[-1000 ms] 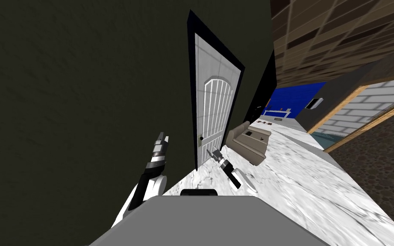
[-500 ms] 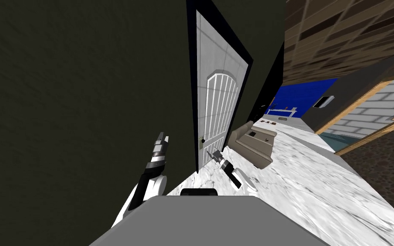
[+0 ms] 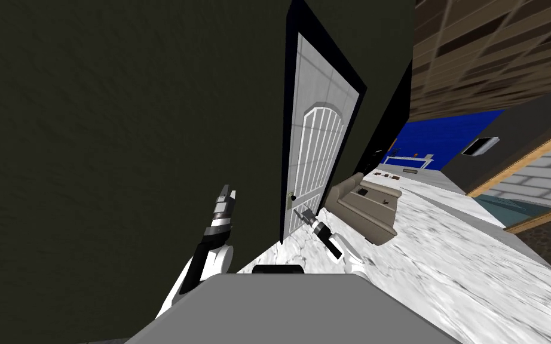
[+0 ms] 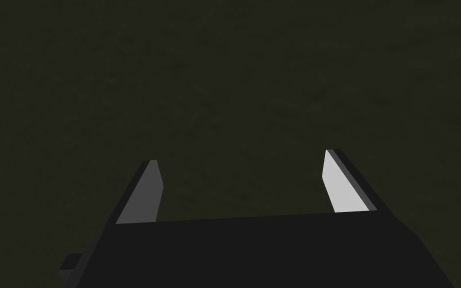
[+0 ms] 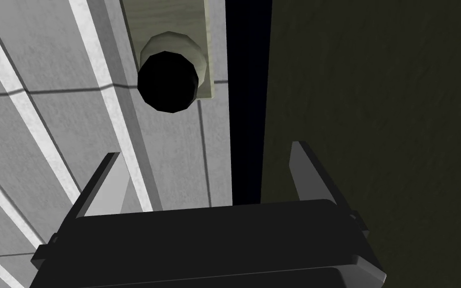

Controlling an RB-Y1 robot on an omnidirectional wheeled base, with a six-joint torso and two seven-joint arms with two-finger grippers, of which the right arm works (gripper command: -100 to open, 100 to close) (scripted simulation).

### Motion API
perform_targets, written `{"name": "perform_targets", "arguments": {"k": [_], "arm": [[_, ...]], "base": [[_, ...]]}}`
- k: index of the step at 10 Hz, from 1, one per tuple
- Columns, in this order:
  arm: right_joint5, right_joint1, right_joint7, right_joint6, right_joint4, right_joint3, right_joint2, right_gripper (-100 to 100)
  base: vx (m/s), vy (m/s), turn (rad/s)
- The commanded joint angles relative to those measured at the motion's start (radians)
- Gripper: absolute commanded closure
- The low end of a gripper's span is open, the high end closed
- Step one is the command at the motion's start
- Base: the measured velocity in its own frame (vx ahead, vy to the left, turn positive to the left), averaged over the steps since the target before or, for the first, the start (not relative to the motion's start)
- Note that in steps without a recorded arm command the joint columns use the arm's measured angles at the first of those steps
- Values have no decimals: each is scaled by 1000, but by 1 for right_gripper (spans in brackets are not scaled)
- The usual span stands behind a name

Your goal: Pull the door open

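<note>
A light grey panelled door [image 3: 316, 143] stands in a black frame in the dark olive wall. Its round black knob [image 3: 293, 197] sits on a pale plate near the door's edge. My right gripper [image 3: 305, 214] hangs just short of that knob, open. In the right wrist view the knob [image 5: 168, 82] lies a little beyond the right gripper [image 5: 202, 157], off toward one finger, with nothing between the fingers. My left gripper [image 3: 227, 195] is raised in front of the dark wall, and in the left wrist view the left gripper [image 4: 239, 162] is open with nothing in it.
A beige sofa [image 3: 367, 206] stands on the white marbled floor [image 3: 447, 280] just right of the door. The dark olive wall [image 3: 119, 149] runs close along my left. Farther back are a blue wall [image 3: 447, 137] and a white shelf.
I have moved closer to the door, so it has shifted right and grown in the head view. My right gripper now sits nearer the knob. The left arm is as before.
</note>
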Motion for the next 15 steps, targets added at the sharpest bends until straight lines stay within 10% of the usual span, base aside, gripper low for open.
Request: {"name": "perform_targets", "arguments": {"k": [1, 9, 10, 15], "arm": [[-19, -13, 9, -21, 35, -28, -16, -100], [-83, -70, 21, -68, 151, -123, -77, -100], [-83, -70, 21, -68, 151, -123, -77, 100], [-83, -70, 21, -68, 151, -123, -77, 100]], "base": [[76, 95, 131], [75, 49, 93], [-60, -49, -22], [-6, -3, -1]]}}
